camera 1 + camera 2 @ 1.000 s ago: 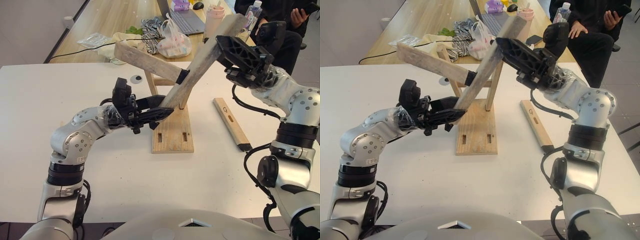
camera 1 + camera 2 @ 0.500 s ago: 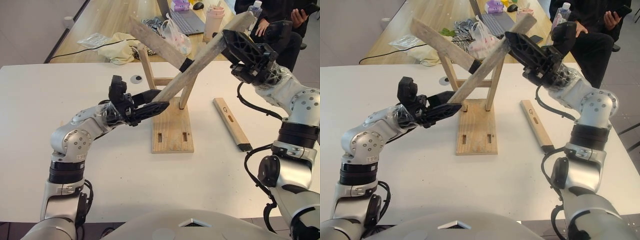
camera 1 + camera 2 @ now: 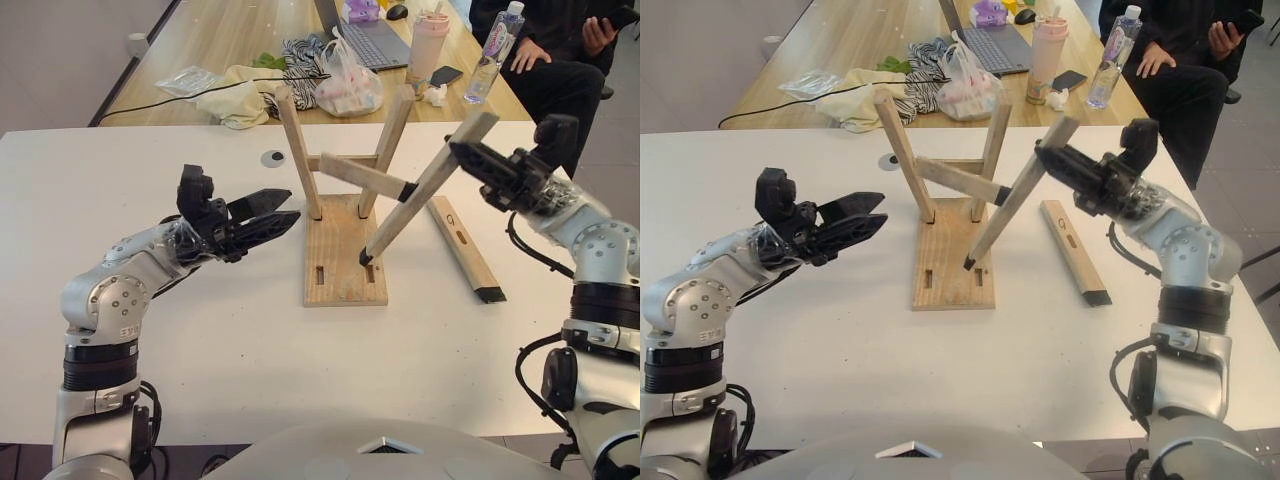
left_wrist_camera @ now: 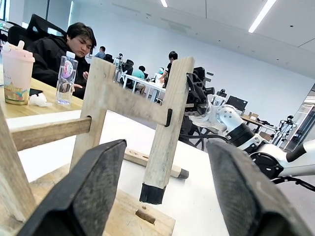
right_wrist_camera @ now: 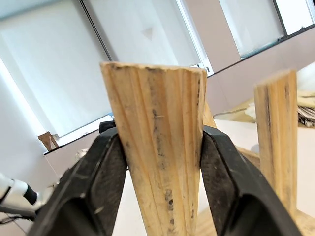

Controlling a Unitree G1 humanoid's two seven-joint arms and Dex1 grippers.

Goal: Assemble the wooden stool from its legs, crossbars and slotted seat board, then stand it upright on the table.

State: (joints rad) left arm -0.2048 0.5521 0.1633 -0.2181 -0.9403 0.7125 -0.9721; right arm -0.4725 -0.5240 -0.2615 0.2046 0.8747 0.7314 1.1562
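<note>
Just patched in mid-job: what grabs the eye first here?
The right gripper is shut on a tilted leg, its black-capped foot aimed at the seat board beside two standing legs. The left gripper hangs open left of the board; a loose bar lies right of it.

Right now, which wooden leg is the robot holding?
The slanted leg with the black tip, clamped in the right gripper; the other two legs stand planted in the seat board, ungripped.

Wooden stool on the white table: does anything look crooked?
Yes. The pale wooden leg clamped in the right gripper leans steeply, its black tip not seated in any slot of the flat wooden seat board, its crossbar slanting.
</note>
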